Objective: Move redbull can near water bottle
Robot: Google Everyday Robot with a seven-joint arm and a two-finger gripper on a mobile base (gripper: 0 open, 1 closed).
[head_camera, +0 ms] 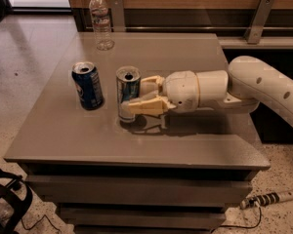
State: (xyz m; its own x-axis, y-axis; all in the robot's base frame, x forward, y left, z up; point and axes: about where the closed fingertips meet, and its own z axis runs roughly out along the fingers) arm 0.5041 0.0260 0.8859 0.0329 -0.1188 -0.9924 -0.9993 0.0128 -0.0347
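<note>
the redbull can stands upright on the grey table, towards the front and a little left of the middle. its silver top shows a dark opening, but what is inside cannot be told. it is slim and tall, with a silver-and-blue side. whether its base touches the table cannot be told.

the gripper reaches in from the right, low over the table, on the end of the white arm. its 2 cream fingers are clamped on the redbull can, 1 across the near side and 1 behind it.

just left of the redbull can, apart from it, stands 1 shorter, wider dark blue can, also upright and with a dark hole in its top; its contents do not show either.

the water bottle stands upright near the far left edge of the table, well apart from both cans. it is clear plastic with a white cap on and a pale label; how full it is cannot be told.

on the speckled floor to the right lies a white-and-black power strip with a black cord.
</note>
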